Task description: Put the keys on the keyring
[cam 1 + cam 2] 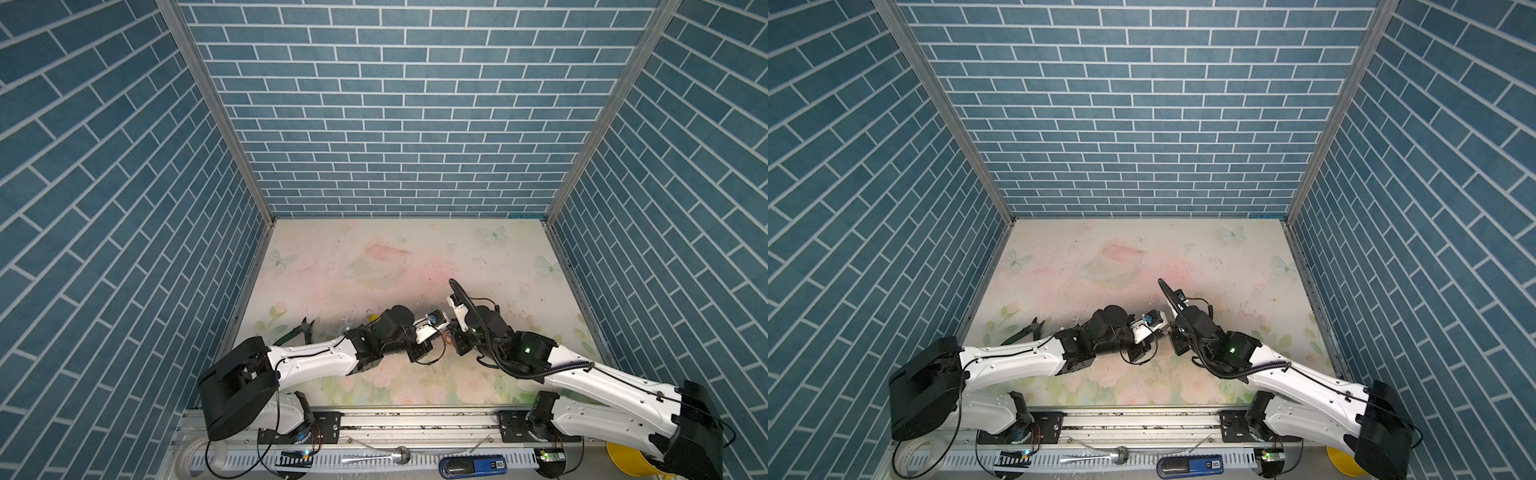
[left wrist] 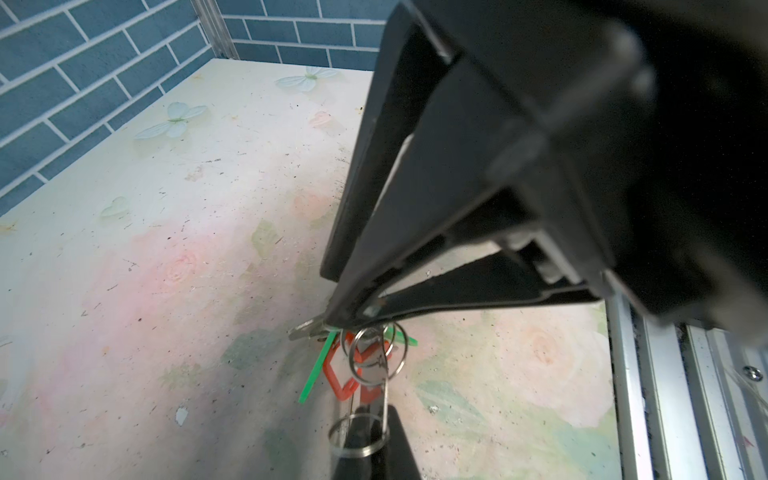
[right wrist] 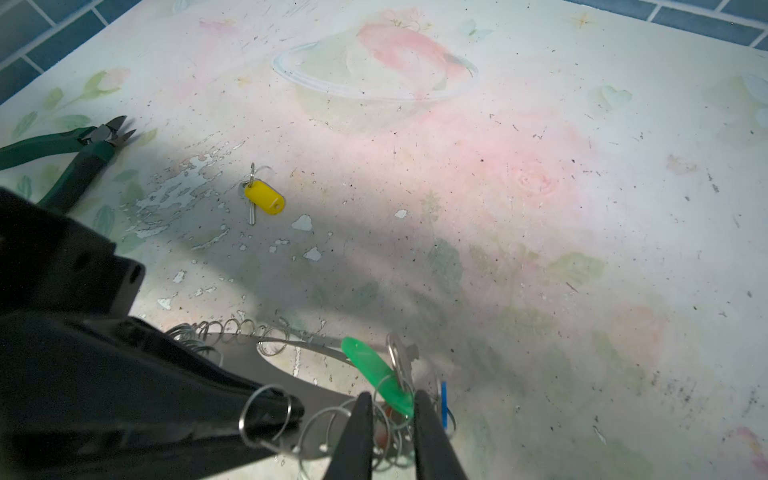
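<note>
**A:** Where is the keyring?

**B:** The keyring (image 3: pixel 291 374) is at the middle of the tabletop (image 3: pixel 540 208), toward the near edge. The left end effector (image 2: pixel 353 318) is pressed together on the hoop's flat rim and holds it up, with the small rings dangling.

**A:** And the other arm?

**B:** The right end effector (image 3: pixel 391 395) stands just right of the hoop, fingers a little apart. A hung key's green tag (image 3: pixel 374 370) lies in the gap, which looks wider than the tag, so I judge nothing is pinched.

**A:** What is left?

**B:** I can see 1 loose key, the yellow-tagged key (image 3: pixel 264 198). It lies flat on the tabletop, left of both end effectors and farther back.

**A:** How does it lie?

**B:** Its long axis runs roughly toward the right end effector, split ring at the far end and blade tip nearer. The left arm is closer but occupied, so I think the right arm must reach across to the left. The green-handled side cutters (image 3: pixel 99 137) lie further left, well apart from the key.
</note>
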{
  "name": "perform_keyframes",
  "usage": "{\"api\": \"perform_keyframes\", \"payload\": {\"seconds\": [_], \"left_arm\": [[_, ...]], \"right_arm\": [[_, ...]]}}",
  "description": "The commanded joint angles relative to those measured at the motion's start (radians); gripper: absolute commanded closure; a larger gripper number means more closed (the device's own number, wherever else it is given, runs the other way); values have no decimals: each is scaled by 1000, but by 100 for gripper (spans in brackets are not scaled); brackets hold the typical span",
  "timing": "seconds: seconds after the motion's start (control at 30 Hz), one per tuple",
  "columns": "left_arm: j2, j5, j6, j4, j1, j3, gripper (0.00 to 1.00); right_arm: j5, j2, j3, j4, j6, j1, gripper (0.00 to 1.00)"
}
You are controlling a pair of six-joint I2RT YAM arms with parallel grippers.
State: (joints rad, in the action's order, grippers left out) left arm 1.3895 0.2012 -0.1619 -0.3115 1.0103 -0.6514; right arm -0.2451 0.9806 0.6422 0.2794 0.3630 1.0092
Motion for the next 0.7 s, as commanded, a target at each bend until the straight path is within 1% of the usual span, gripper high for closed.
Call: {"api": "perform_keyframes", "payload": {"seconds": [0.0, 0.07, 0.13, 0.27, 0.43, 0.5, 0.6, 0.67], "left_arm": [[-29, -30, -33, -51, 4, 6, 100], [-31, -45, -56, -58, 10, 16, 100], [-35, -62, -85, -79, 16, 34, 100], [-34, -114, -126, -111, 32, 51, 100], [-26, -168, -144, -193, 51, 79, 100], [-16, -194, -169, -232, 65, 94, 100], [7, -239, -232, -307, 91, 128, 100], [21, -257, -237, -338, 93, 139, 100]], "right_arm": [[12, -35, 15, 70, 52, -3, 79], [4, -50, 35, 103, 90, -4, 78], [-21, -71, 51, 144, 150, -10, 73], [1, -101, 48, 160, 264, -18, 69], [86, -99, 14, 55, 425, -17, 66], [97, -96, 3, 5, 480, -17, 66], [124, -89, -25, -82, 548, -15, 66], [139, -77, -35, -117, 571, -16, 67]]}}
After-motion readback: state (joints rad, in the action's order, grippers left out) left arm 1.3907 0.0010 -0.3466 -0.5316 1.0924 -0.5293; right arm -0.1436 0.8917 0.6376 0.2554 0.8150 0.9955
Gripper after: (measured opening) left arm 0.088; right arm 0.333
